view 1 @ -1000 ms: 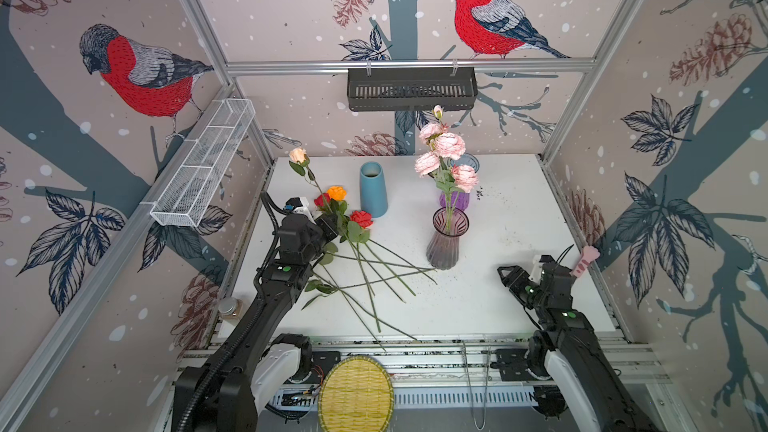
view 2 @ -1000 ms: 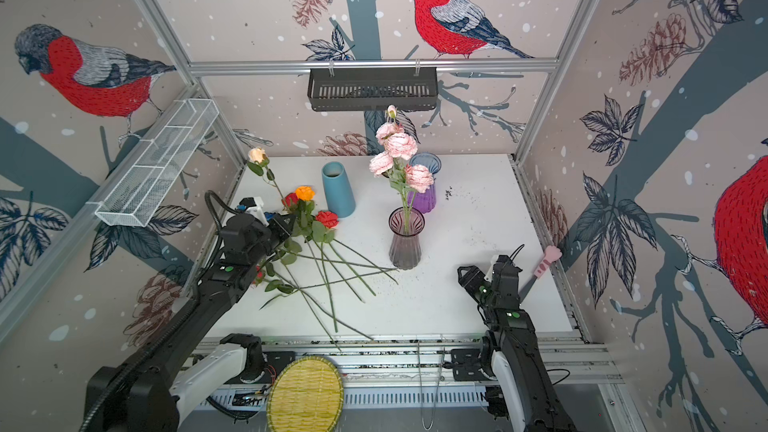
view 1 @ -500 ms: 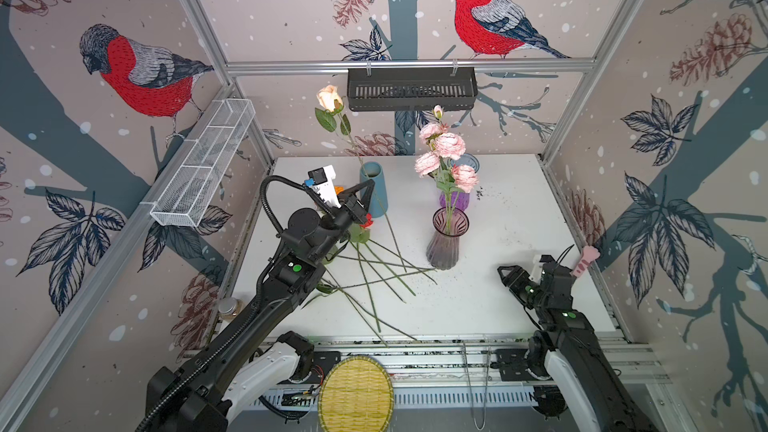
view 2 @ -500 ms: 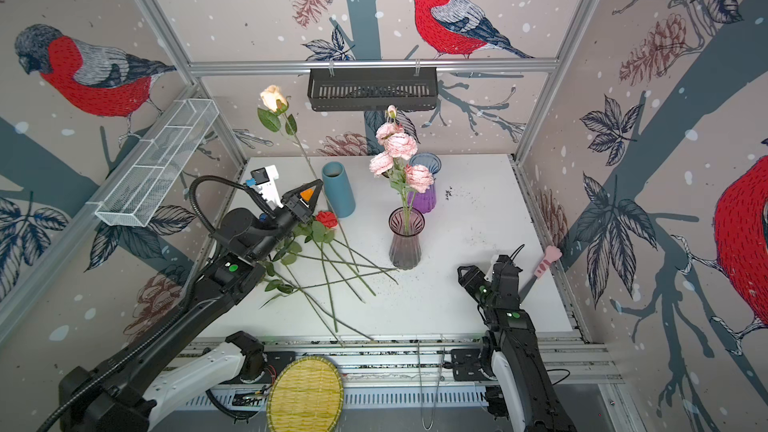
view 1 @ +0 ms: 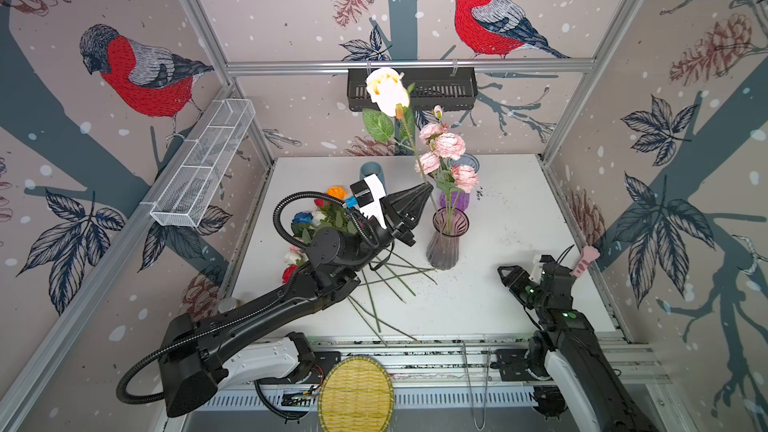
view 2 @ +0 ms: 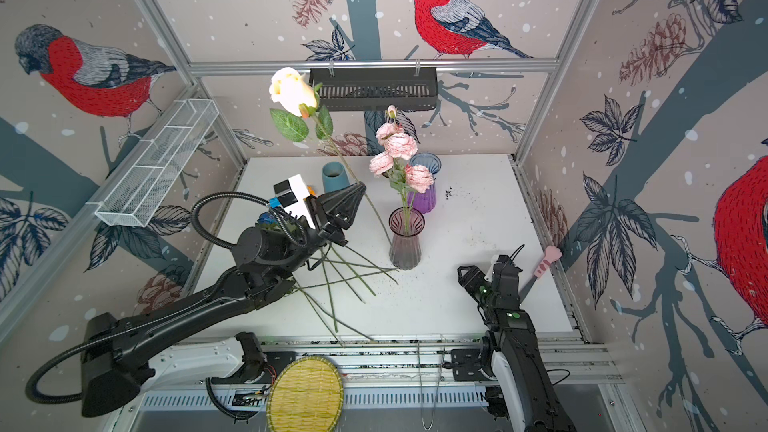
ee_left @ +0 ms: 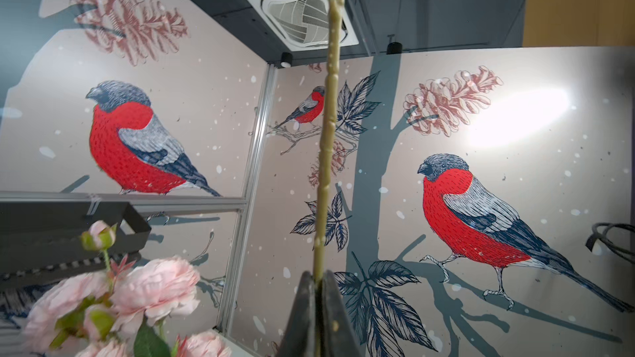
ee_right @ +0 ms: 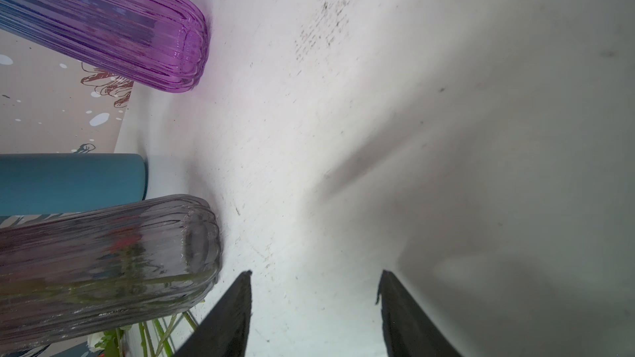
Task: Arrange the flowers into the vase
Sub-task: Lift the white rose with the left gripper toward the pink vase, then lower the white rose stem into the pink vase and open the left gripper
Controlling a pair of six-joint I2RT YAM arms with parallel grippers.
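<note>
Walls (view 1: 291,14): pinkish beige, printed with red-breasted grey bullfinches, rust pinecones, slate-blue branches and white flecks. Table (view 1: 519,209) white, peppered with black specks. Cream rose (view 1: 386,91), green leaves, olive stem. Carnation spray (view 1: 449,145) pale pink. Ribbed vase (view 1: 444,243) smoky grey-mauve glass; second ribbed vase (ee_right: 120,29) purple; cylinder vase (view 1: 371,170) teal. Loose roses (view 1: 336,192): orange, blue, red, white. Woven mat (view 1: 356,394) straw yellow. Wire tray (view 1: 203,168) white; slatted basket (view 1: 436,89) black.

1 cream rose (view 1: 386,91) aloft nr vase (view 1: 445,243) w/ pink spray (view 1: 451,145)
</note>
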